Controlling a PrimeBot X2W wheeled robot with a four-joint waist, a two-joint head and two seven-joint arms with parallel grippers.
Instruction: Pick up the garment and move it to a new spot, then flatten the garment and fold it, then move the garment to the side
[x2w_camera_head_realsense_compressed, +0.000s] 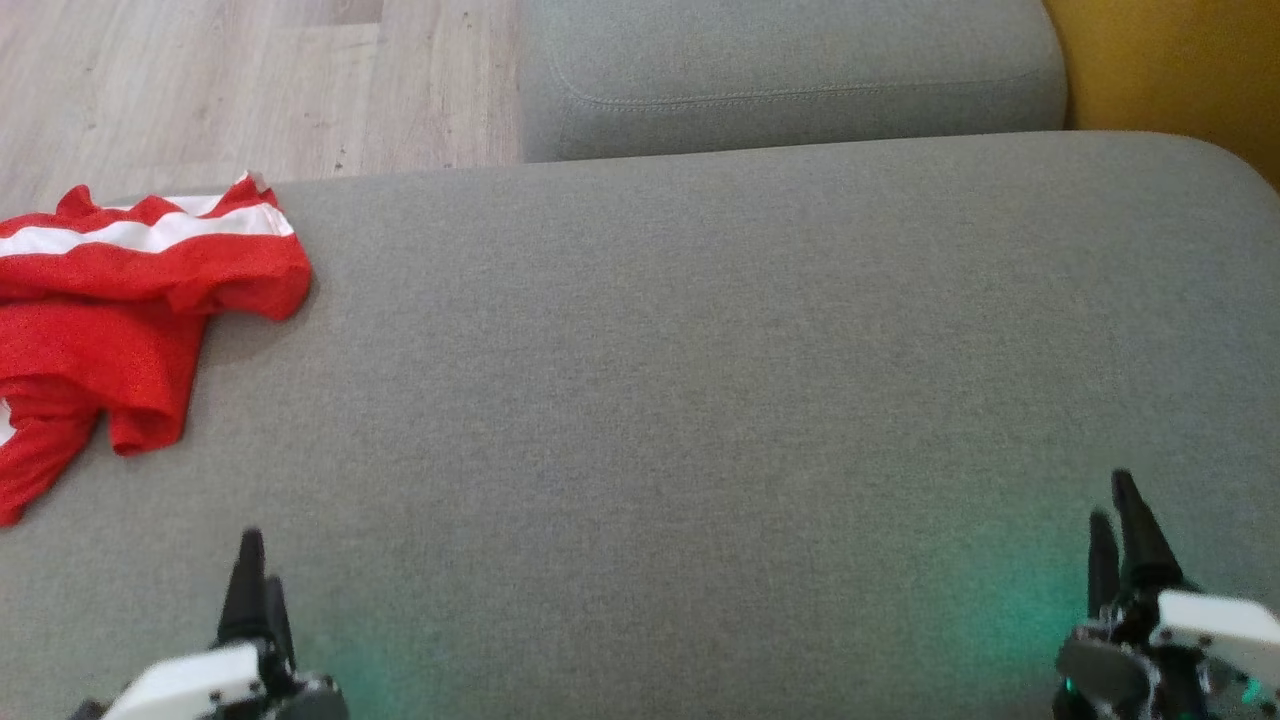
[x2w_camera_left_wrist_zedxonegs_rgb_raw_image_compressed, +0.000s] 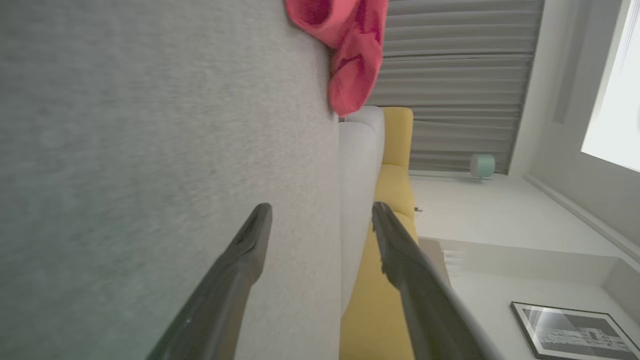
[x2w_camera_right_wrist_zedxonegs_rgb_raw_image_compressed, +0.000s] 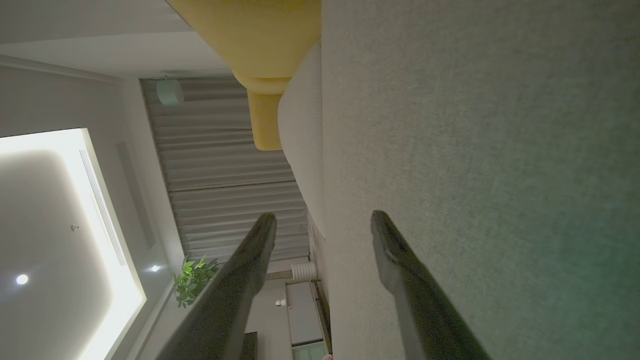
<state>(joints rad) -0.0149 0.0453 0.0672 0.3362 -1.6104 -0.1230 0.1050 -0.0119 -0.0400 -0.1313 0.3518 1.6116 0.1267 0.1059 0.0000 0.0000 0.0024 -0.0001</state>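
Rising from the bottom edge of the head view, the left gripper (x2w_camera_head_realsense_compressed: 262, 560) and the right gripper (x2w_camera_head_realsense_compressed: 1110, 495) hang low over a grey sofa seat (x2w_camera_head_realsense_compressed: 700, 400), well apart from each other. Each wrist view shows its own two fingers spread with a clear gap between them, so both grippers stand open and grip nothing. A green glow tints the fabric beside each gripper.

Farther on, at the seat's left side, lies the garment (x2w_camera_head_realsense_compressed: 110, 290) — red with white stripes, crumpled and bunched. It sits ahead of the left gripper and well apart from it, with bare grey fabric between the two. The head view's left edge cuts the garment off, so its full shape cannot be told. The left wrist view catches a red fold of it by the seat's edge.

Beyond the seat sits a second grey cushion (x2w_camera_head_realsense_compressed: 790, 70), with wood floor (x2w_camera_head_realsense_compressed: 200, 80) to its left and a yellow chair (x2w_camera_head_realsense_compressed: 1170, 70) at the far right corner. Farthest off, the wrist views show a pleated curtain (x2w_camera_left_wrist_zedxonegs_rgb_raw_image_compressed: 450, 75) and a plant (x2w_camera_right_wrist_zedxonegs_rgb_raw_image_compressed: 192, 280), small and dim.
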